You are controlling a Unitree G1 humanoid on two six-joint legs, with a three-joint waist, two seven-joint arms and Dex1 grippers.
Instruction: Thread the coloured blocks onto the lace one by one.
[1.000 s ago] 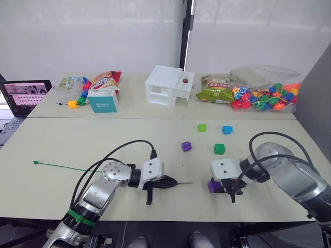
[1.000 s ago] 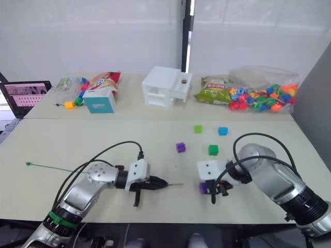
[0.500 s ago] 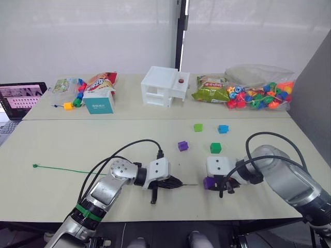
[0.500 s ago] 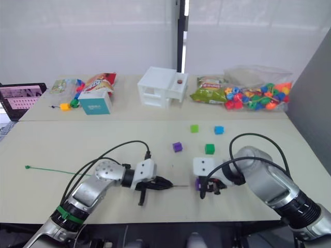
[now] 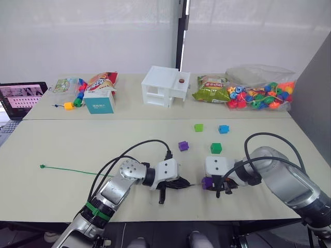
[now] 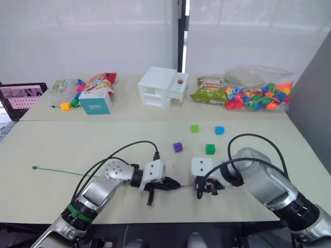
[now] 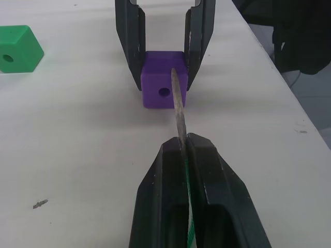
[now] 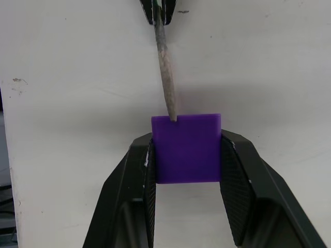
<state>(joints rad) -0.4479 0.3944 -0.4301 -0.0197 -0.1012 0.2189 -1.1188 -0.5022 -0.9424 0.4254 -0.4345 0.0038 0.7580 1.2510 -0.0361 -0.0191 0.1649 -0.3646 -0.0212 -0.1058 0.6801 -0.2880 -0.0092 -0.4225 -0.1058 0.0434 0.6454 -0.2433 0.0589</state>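
— Beige table (image 5: 77, 139) first: what's on it, and how much of the threading is done?

— Nothing is on the lace (image 5: 72, 170) yet, as far as I can see. The green cord trails bare from the left gripper (image 7: 182, 150) towards the left edge, ending in its small knot. So I'd judge this as the very start: first block in hand, four to go.

— Where are those four?

— Loose in the middle of the table, right of centre: a purple block (image 5: 183, 146), a dark green block (image 5: 216, 148), a light green block (image 5: 198, 127) and a blue block (image 5: 223, 129), all apart from one another, the last two nearer the far edge.

— And the one being worked?

— The second purple block (image 7: 163, 86) is near the front edge. The right gripper (image 8: 186, 155) has its two fingers clamped on opposite sides of it, the block held just above the table.

— And the left one?

— Fingers pressed together on the lace just behind the silvery tip (image 7: 178, 101), which sticks out towards the block. From the left wrist, the point sits at the block's face, slightly beside the hole (image 7: 164, 92) rather than in it. From the right wrist it meets the block's upper edge.

— So what's left?

— Getting the tip into that hole and pulling through, then the same for the other four.
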